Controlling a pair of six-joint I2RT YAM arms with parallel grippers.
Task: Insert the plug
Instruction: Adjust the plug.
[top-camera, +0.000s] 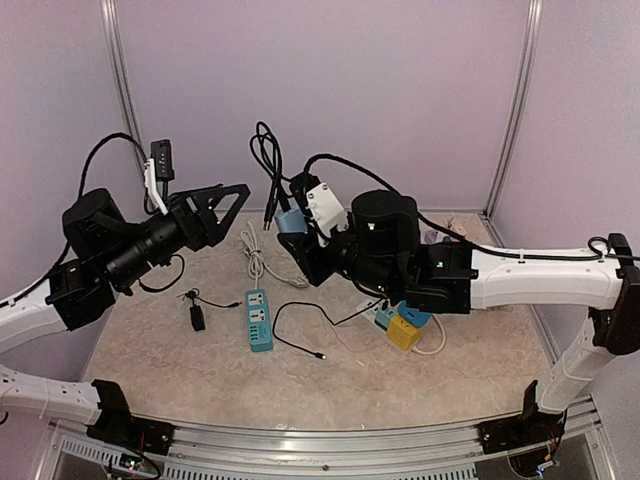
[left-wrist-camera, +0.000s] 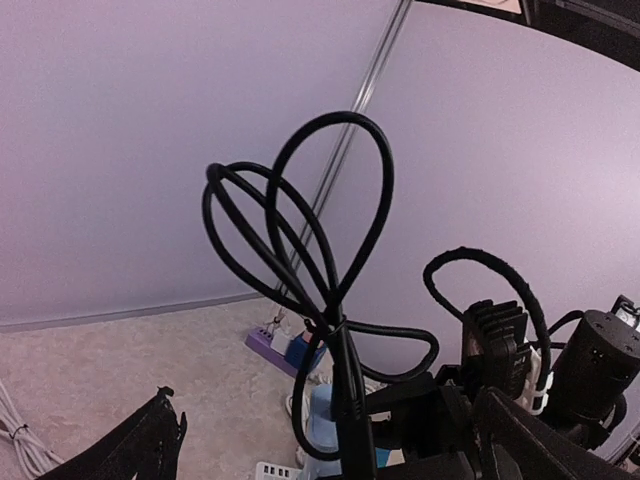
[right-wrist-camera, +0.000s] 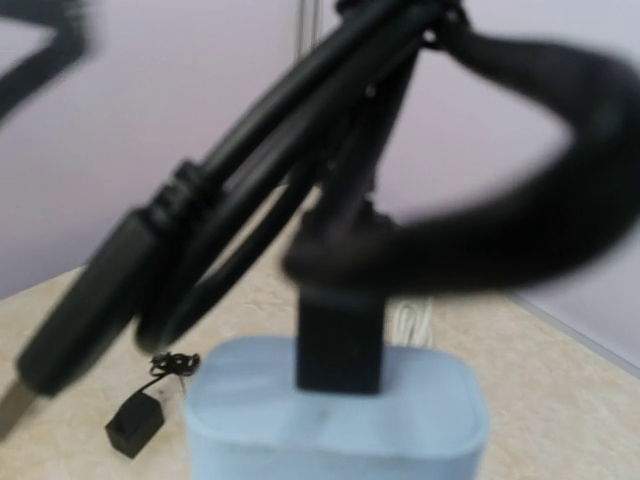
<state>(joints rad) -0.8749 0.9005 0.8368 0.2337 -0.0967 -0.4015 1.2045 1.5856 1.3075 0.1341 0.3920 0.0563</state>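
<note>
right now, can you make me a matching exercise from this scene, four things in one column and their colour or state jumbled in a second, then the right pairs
Things
1. power strip
2. light blue block
3. left pincer
4. small charger

Colour or state
a. wide open, holding nothing
b. black, lying on the table
c. teal, lying flat
d. held up in the air, with a black plug in its top

Pairs: 1-c, 2-d, 3-a, 4-b
</note>
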